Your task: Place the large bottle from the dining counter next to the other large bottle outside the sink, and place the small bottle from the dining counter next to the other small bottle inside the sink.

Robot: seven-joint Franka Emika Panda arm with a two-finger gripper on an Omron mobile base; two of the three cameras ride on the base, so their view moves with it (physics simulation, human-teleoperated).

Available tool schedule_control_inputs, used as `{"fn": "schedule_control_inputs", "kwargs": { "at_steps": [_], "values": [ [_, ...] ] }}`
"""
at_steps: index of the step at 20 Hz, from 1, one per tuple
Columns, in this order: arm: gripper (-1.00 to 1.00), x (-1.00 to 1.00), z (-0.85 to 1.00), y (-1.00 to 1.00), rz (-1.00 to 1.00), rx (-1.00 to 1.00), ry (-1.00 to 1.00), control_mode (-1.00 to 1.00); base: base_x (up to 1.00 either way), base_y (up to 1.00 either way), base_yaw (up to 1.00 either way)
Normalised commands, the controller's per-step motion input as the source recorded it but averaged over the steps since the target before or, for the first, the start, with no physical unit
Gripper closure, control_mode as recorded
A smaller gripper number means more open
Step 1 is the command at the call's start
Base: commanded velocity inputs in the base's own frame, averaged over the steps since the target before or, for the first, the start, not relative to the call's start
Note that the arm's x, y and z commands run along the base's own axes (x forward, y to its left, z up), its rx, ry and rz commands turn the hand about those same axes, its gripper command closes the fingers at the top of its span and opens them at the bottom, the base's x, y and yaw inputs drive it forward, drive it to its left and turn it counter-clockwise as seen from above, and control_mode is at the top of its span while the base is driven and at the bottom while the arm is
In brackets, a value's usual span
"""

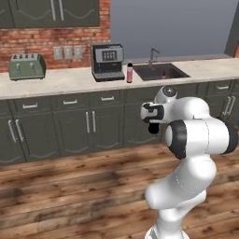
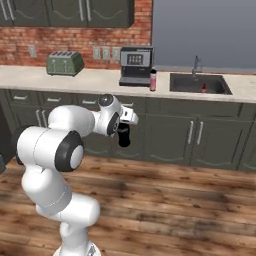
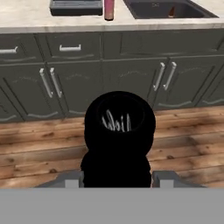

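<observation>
While the arm was folded above the wooden floor (image 1: 70, 186), well in front of the dark cabinets (image 1: 70, 126), the gripper (image 3: 117, 181) was closed on the large black bottle (image 3: 118, 140), which hung below the hand in the left base view (image 1: 154, 128) and in the right base view (image 2: 123, 136). Seen from the hand, the round end of the bottle faced the camera and its body sat between the two fingertips (image 3: 72, 181). On the beige worktop (image 1: 56, 81), the tall pink bottle (image 1: 130, 73) with a dark cap stood upright between the black coffee machine (image 1: 108, 61) and the sink (image 1: 161, 71), just beside the left rim of the basin. A small reddish bottle (image 2: 203, 88) stood inside the sink, near the curved faucet (image 2: 195, 64). Further to the left on the worktop was a green toaster (image 1: 27, 66), in front of the brick wall (image 1: 56, 39).
</observation>
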Motion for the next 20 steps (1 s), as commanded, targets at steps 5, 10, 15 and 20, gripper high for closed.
{"fn": "schedule_control_inputs", "kwargs": {
  "at_steps": [5, 10, 15, 20],
  "values": [
    [1.0, 0.0, 0.0, 0.0, 0.0, 0.0, 0.0, 1.0, 0.91, 0.15, 0.01],
    [1.0, 0.0, 0.0, 0.0, 0.0, 0.0, 0.0, 1.0, 0.63, 1.0, 0.07],
    [1.0, 0.0, 0.0, 0.0, 0.0, 0.0, 0.0, 1.0, 0.58, 0.23, 0.01],
    [1.0, 0.0, 0.0, 0.0, 0.0, 0.0, 0.0, 1.0, 0.64, -0.15, 0.0]
  ]
}}
